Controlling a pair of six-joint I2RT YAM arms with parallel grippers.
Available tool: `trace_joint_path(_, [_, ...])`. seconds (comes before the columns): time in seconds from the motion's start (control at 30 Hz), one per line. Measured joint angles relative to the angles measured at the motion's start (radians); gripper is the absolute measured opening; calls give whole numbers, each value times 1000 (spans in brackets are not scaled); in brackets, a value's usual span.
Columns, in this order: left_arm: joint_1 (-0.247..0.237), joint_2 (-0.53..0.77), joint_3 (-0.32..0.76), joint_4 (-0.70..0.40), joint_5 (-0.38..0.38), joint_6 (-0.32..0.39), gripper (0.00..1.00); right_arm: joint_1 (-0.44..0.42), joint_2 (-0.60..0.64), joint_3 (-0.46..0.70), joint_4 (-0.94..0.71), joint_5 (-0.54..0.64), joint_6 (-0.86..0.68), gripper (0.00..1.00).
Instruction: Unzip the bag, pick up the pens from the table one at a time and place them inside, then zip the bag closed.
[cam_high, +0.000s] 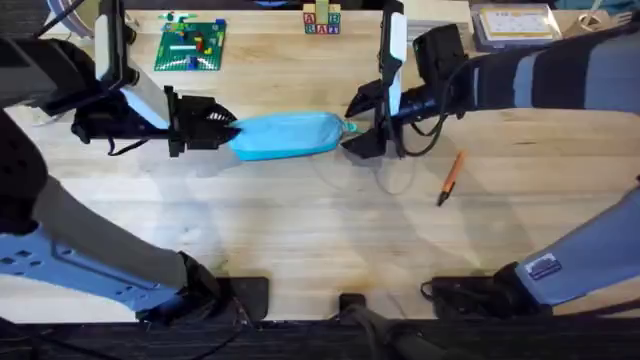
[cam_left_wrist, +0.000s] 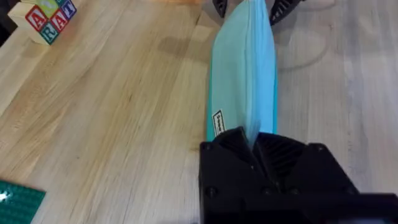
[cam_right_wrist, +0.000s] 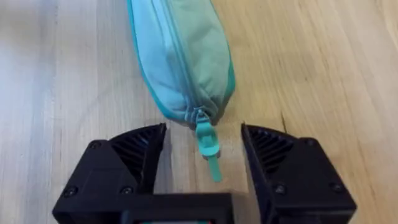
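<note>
Left gripper (cam_left_wrist: 255, 148) is clamped on one end of the soft light-blue fabric zip pouch (cam_high: 287, 134). Right gripper (cam_right_wrist: 204, 149) sits wide open, teal zipper pull tab (cam_right_wrist: 208, 147) right between its fingers. Slim orange pen (cam_high: 450, 176) lies off beside the right gripper on the light wooden table (cam_high: 300, 230).

A: Setting?
B: Robotics lab. Two arms mounted at a pale plank bench (cam_high: 300, 230).
A: Supporting items?
B: Green building-brick baseplate (cam_high: 190, 46), lettered toy blocks (cam_high: 321, 20), loose cabling (cam_high: 420, 140) – test props.
</note>
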Motion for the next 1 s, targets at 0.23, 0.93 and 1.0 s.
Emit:
trace_joint_path(0.23, [0, 0, 0, 0, 0, 0, 42, 0, 0, 0, 3, 0, 0, 666])
trace_joint_path(0.93, [0, 0, 0, 0, 0, 0, 42, 1, 0, 0, -2, -8, 66, 29])
trace_joint_path(1.0, [0, 0, 0, 0, 0, 0, 42, 1, -1, 0, -2, -8, 75, 29])
